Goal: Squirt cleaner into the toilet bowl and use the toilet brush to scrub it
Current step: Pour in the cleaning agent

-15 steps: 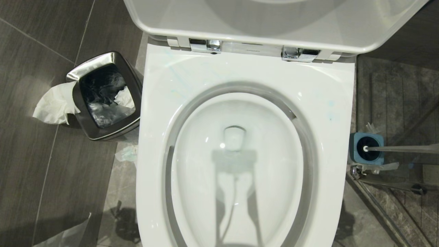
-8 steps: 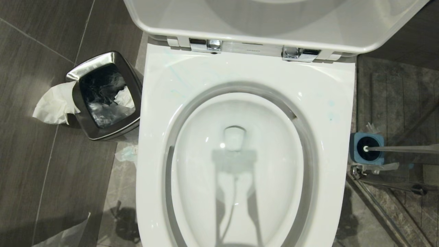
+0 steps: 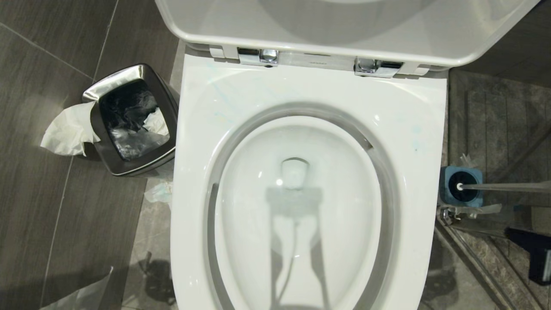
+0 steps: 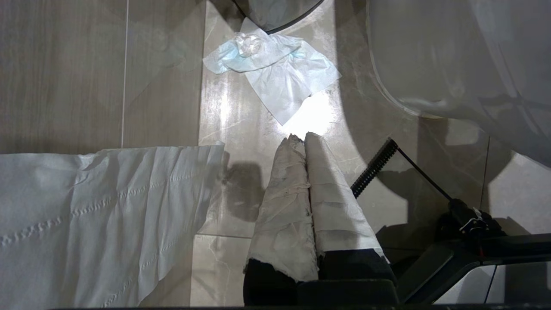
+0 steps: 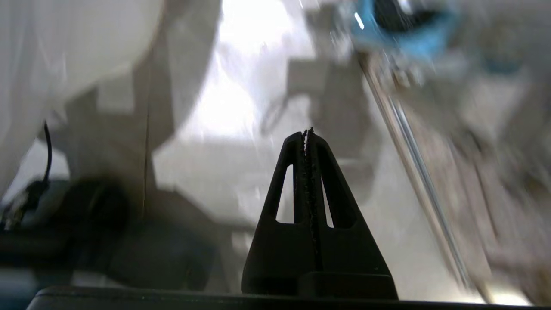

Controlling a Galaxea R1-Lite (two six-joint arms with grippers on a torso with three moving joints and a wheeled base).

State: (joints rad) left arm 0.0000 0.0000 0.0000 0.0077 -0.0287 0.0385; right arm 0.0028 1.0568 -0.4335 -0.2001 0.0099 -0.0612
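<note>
The white toilet bowl [image 3: 335, 172] fills the middle of the head view, with water at its bottom and its lid [image 3: 344, 26] raised. Faint blue streaks of cleaner [image 3: 219, 92] mark the rim at the back left. The toilet brush [image 3: 459, 187] stands in its blue holder [image 3: 471, 199] on the floor right of the toilet. My right gripper [image 5: 308, 131] is shut and empty, low beside the toilet, with the blurred blue holder [image 5: 404, 30] ahead of it. My right arm [image 3: 531, 252] shows at the lower right edge. My cloth-wrapped left gripper [image 4: 301, 137] is shut above the floor.
A square steel waste bin [image 3: 131, 120] stands left of the toilet with tissue [image 3: 69, 129] hanging over its side. A crumpled tissue [image 4: 275, 73] and a paper sheet [image 4: 94, 215] lie on the floor. A metal door rail [image 3: 473, 254] runs along the floor near the brush holder.
My right arm has come into the head view at the lower right edge, below the brush holder. Everything else stays as it was.
</note>
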